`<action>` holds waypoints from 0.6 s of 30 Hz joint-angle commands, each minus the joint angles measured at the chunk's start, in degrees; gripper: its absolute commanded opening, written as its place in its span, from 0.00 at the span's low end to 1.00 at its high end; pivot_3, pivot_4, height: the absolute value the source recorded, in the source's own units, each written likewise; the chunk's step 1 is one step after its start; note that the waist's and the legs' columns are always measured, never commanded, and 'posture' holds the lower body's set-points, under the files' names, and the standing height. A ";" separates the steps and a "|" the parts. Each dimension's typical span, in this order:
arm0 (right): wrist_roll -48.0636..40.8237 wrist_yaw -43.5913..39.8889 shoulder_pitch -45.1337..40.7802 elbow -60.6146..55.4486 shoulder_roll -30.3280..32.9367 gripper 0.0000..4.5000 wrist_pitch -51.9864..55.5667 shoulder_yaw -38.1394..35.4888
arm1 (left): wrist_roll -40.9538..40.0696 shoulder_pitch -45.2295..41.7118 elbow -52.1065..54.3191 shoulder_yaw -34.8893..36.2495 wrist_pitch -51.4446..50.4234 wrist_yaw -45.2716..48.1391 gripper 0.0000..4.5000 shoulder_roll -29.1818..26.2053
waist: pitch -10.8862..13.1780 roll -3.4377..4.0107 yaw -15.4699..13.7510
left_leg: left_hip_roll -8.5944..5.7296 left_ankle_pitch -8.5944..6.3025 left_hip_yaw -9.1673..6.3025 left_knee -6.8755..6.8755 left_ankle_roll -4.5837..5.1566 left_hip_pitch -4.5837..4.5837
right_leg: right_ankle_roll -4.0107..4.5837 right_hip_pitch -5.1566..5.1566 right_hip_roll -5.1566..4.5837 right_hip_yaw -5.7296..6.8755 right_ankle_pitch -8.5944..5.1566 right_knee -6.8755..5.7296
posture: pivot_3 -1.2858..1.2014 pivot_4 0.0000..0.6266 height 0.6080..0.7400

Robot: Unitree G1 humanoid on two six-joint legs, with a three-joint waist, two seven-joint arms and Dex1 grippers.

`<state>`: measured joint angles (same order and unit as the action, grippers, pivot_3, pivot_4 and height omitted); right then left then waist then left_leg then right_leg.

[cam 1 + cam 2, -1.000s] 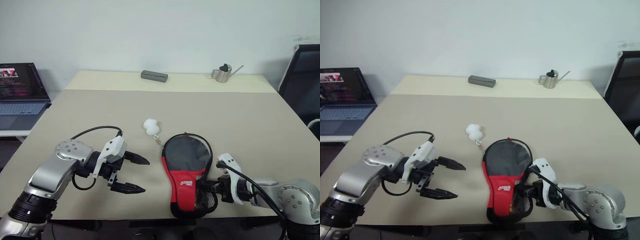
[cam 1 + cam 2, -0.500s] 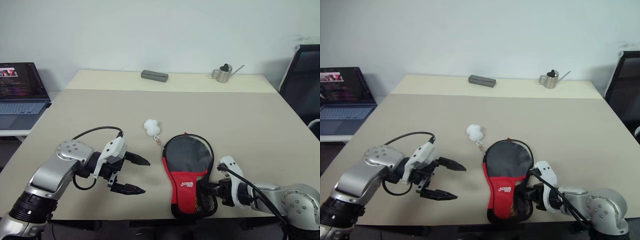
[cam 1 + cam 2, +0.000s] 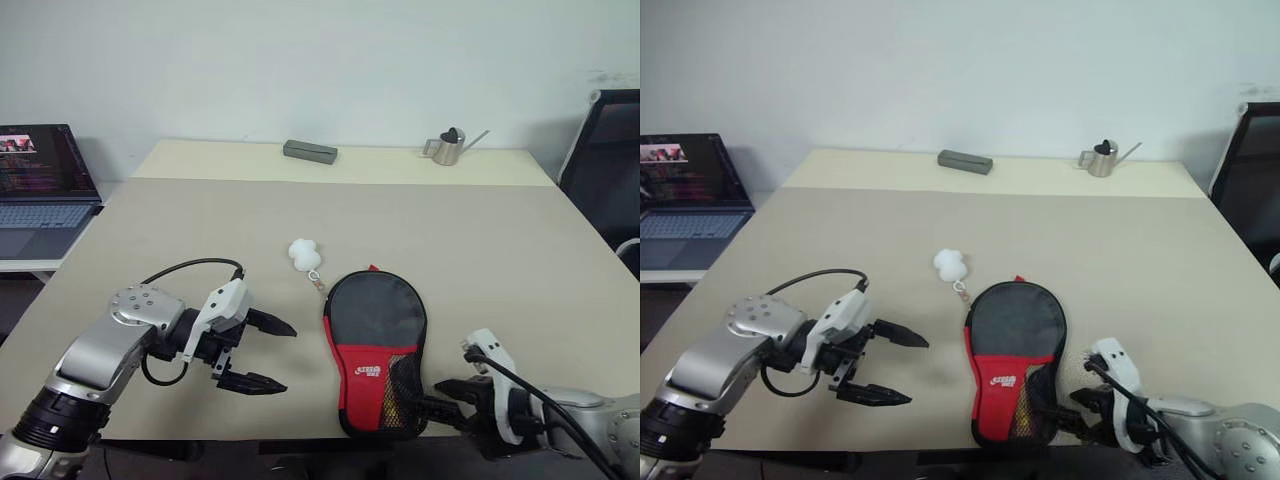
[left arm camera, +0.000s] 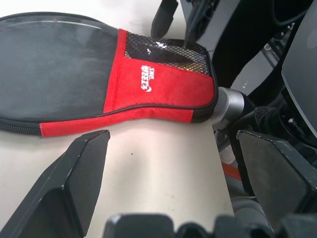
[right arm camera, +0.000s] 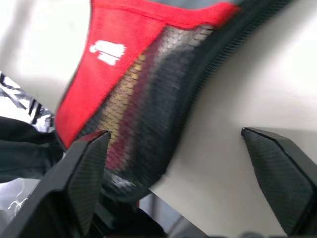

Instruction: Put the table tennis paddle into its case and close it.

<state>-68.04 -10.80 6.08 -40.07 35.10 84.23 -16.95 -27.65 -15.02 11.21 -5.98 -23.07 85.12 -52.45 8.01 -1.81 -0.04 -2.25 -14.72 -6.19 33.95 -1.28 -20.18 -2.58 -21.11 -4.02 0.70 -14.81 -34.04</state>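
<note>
At the desk's (image 3: 500, 240) far edge, a grey box (image 3: 309, 151) and metal watering can (image 3: 447, 147) are seen; a laptop (image 3: 40, 190) sits upper left. The case (image 3: 376, 350) logo is readable. Both the left gripper (image 3: 268, 355) and right gripper (image 3: 440, 400) have fingers spread wide, holding nothing.

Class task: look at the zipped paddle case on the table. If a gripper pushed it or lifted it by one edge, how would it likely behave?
The case lies flat and broad on the table, so it would probably slide, not roll or tip. Its fabric and mesh look soft, yet it keeps a full paddle shape, so it may stay fairly stiff when lifted. The fluffy charm would likely trail or dangle.
</note>
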 commanded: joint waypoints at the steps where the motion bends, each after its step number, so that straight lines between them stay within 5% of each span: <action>1: 5.25 -13.46 1.37 -4.59 6.26 0.99 -12.55 -0.28 | -0.47 -0.52 0.50 1.57 1.08 0.01 1.00 -0.30 | 0.01 0.01 0.01 | 0.01 0.00 0.02 0.00 0.00 0.00 | 0.00 0.00 0.00 0.01 0.00 0.01 | 0.52 0.24 1.00; 7: 18.44 -17.69 -6.80 -1.70 5.50 0.99 -30.53 5.66 | -1.19 -1.58 0.62 3.69 -0.03 -4.02 1.00 0.99 | 0.11 -0.01 0.25 | 0.18 -0.01 0.17 0.00 -0.01 -0.01 | -0.02 -0.02 -0.01 0.11 0.00 0.04 | 0.52 0.24 1.00; 18: 28.13 -21.31 -21.27 10.57 0.82 0.99 -37.99 17.05 | 2.70 -9.73 -8.21 7.91 -0.66 -20.78 1.00 8.37 | 0.08 -0.09 -0.06 | 0.04 0.00 0.08 0.02 -0.01 0.14 | -0.41 0.02 -0.03 0.10 0.25 -0.01 | 0.52 0.24 1.00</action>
<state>-40.70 -31.51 -13.04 -30.24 36.60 47.85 -0.48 -26.23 -23.07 4.11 0.38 -25.23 67.21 -44.51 8.09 -1.91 -0.10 -2.21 -14.72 -6.11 33.97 -1.29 -20.06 -3.02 -21.11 -4.04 0.81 -14.53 -34.05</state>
